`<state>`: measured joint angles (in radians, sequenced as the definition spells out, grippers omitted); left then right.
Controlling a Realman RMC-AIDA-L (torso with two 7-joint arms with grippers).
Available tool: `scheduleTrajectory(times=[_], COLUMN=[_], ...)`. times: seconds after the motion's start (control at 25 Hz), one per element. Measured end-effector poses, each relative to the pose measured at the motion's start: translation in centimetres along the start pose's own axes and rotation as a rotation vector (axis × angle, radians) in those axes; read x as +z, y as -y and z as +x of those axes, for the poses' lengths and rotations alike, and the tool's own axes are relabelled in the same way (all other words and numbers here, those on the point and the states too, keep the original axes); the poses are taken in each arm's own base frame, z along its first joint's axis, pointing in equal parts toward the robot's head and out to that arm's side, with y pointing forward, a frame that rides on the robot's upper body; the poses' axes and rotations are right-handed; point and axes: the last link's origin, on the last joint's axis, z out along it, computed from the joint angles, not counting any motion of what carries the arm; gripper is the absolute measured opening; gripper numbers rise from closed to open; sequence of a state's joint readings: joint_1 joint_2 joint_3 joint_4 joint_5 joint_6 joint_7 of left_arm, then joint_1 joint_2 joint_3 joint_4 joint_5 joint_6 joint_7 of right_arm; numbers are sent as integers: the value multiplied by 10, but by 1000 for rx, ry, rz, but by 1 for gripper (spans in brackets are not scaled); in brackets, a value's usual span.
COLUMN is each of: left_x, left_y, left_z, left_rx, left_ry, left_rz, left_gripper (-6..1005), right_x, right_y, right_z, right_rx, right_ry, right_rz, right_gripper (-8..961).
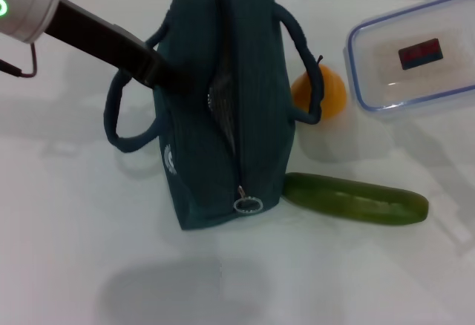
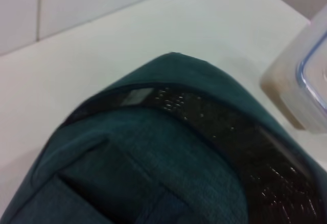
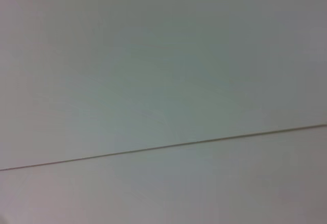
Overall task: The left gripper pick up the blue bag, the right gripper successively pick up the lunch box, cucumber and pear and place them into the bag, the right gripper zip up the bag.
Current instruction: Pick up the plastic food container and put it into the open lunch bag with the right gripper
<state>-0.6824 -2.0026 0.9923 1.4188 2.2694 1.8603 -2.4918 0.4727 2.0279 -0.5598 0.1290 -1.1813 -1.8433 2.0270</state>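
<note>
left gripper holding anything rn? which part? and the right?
The left gripper is at the blue bag, on its upper left side by the handle, but its fingers are hidden, so a grip cannot be told. The right gripper is out of view.

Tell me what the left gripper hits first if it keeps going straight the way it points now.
The blue bag: the left gripper is already at the bag's left side near the top, so it would likely press straight into the fabric. Depth is hard to judge.
</note>
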Motion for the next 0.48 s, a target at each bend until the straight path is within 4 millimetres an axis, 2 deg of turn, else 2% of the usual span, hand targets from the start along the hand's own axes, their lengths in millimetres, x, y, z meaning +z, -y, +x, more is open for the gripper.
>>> scheduleTrajectory(times=[0.48], left_x=[10], left_y=[-6], left_z=[0], left_rx=[32], left_ry=[57], left_rz=[0], left_gripper=[42], right_x=[10], right_y=[-7], right_z=[7], right_rx=[43], right_ry=[-30], right_rz=[-74], right_gripper=[95])
